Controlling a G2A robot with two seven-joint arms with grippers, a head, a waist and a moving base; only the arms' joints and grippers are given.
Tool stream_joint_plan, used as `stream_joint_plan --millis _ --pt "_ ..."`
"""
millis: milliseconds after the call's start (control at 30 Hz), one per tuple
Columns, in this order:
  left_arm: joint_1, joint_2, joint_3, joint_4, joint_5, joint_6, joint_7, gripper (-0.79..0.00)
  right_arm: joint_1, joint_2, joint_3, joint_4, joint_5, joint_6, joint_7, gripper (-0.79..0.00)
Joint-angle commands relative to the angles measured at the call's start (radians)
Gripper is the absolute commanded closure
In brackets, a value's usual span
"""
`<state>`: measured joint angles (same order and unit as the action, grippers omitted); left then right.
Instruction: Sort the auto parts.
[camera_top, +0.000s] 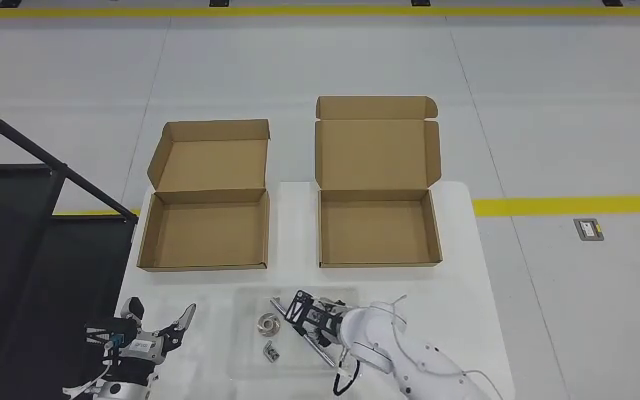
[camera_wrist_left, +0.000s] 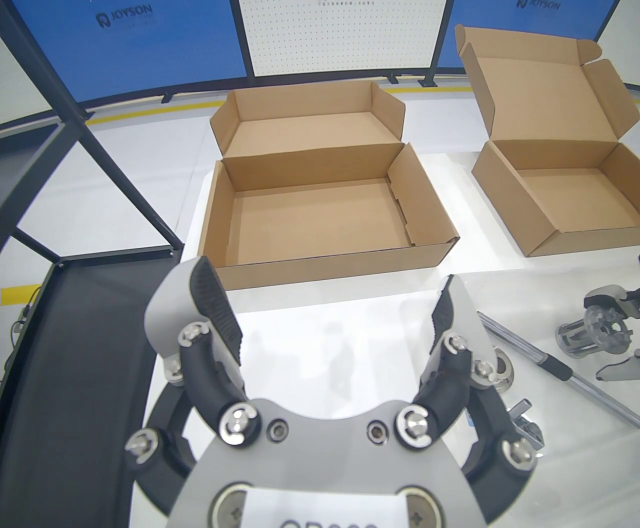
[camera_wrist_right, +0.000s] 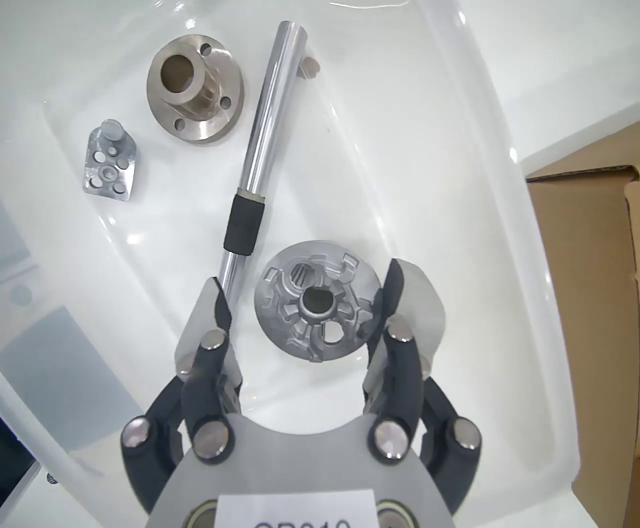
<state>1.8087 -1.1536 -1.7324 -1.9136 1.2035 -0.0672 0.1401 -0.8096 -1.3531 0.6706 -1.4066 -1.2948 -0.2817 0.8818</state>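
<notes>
Your right pincer (camera_wrist_right: 305, 279) stands released, jaws spread to either side of the cast disc (camera_wrist_right: 317, 307). The disc sits in the clear tray (camera_wrist_right: 450, 150), directly between the fingertips. One finger lies close against the disc's rim, though contact cannot be confirmed. The other finger stands apart from the rim, just beside the chrome rod (camera_wrist_right: 260, 145), which runs away ahead of the pincer. Farther ahead, past the rod, lie a flanged hub (camera_wrist_right: 195, 82) and a small bracket plate (camera_wrist_right: 110, 160).

Expect the disc to be rigid, dense for its size and smooth at the edge, so it may slip. Take hold across the outer rim, on a full diameter, not on the ribbed face. Keep the near finger clear of the rod as you close.

Your left pincer (camera_wrist_left: 330, 290) is also released and holds nothing. An open cardboard box (camera_wrist_left: 320, 220) lies straight ahead of it.
</notes>
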Motion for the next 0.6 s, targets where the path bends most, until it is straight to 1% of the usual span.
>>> stream_joint_plan --millis 0,67,167,233,367,467,533,567 --pt "0.000 0.000 0.000 0.000 0.000 0.000 0.000 -0.785 -0.006 0.001 -0.002 -0.013 -0.027 -0.009 -0.007 0.000" --pt "0.000 0.000 0.000 0.000 0.000 0.000 0.000 -0.785 -0.017 0.005 0.008 -0.040 -0.042 -0.017 -0.023 0.000" --pt "0.000 0.000 0.000 0.000 0.000 0.000 0.000 -0.785 -0.056 0.025 0.059 -0.144 -0.041 -0.101 -0.128 0.000" --pt "0.000 0.000 0.000 0.000 0.000 0.000 0.000 -0.785 -0.097 0.049 0.118 -0.241 -0.038 -0.203 -0.215 0.000" --pt "0.000 0.000 0.000 0.000 0.000 0.000 0.000 -0.785 -0.183 0.093 0.265 -0.457 -0.073 -0.313 -0.319 0.000" --pt "0.000 0.000 0.000 0.000 0.000 0.000 0.000 -0.785 -0.228 0.113 0.367 -0.576 -0.091 -0.345 -0.398 0.000" --pt "0.000 0.000 0.000 0.000 0.000 0.000 0.000 -0.785 -0.238 0.119 0.426 -0.599 -0.087 -0.331 -0.458 0.000" --pt "0.000 0.000 0.000 0.000 0.000 0.000 0.000 -0.785 -0.235 0.121 0.449 -0.593 -0.102 -0.301 -0.468 0.000"
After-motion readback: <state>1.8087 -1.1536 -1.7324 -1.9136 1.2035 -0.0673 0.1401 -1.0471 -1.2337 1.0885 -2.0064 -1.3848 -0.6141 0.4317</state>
